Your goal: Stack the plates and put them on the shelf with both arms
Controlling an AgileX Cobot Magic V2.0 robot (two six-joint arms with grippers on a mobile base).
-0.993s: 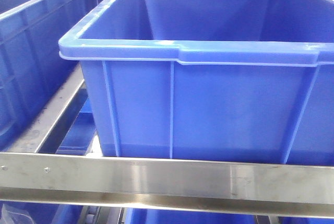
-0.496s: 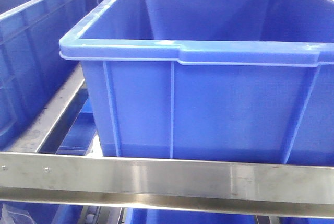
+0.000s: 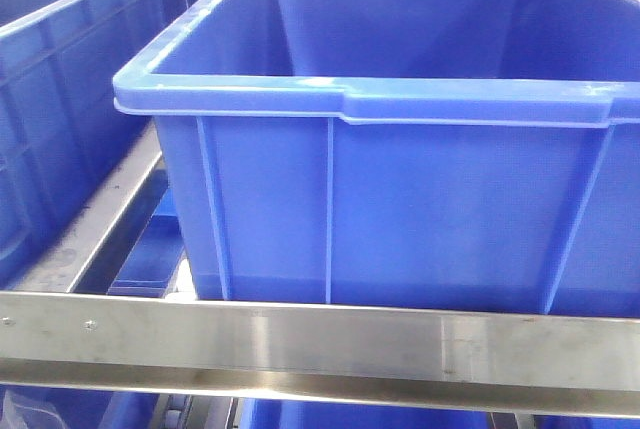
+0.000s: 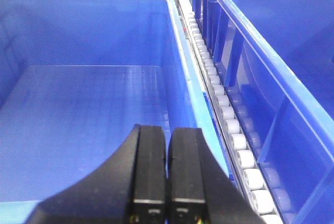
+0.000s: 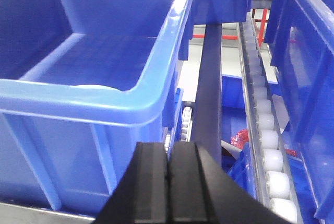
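Shelf rail (image 3: 320,347) runs flat across the bottom of the front view, brushed steel, two small screws at its left end. Directly behind it a large blue crate (image 3: 400,199) sits on the tier, open top, ribbed front wall, rim with a raised step near the middle. A side rail (image 3: 95,224) angles back on the left, between this crate and a second blue crate (image 3: 60,79) at the left edge. Plates: only the white curved edge of one visible, inside the crate at the left of the right wrist view. Left wrist view: left tool (image 4: 167,182) at the bottom of the frame, black fingers pressed together, nothing between them; it hangs over the near rim of an open crate (image 4: 83,119) with a gridded floor. Just right of that crate a roller track (image 4: 229,125) of white rollers runs back into the distance, and a further crate (image 4: 282,78) stands on its far side. Right wrist view: right tool (image 5: 169,187) also closed, pads touching, holding nothing, sitting low just in front of a crate corner (image 5: 104,98). Beyond it a dark bar (image 5: 211,93) runs away from the camera, then a line of white rollers (image 5: 266,135), then another blue crate wall (image 5: 308,67) at the right edge. Something red (image 5: 242,136) lies low between bar and rollers; too small to identify.
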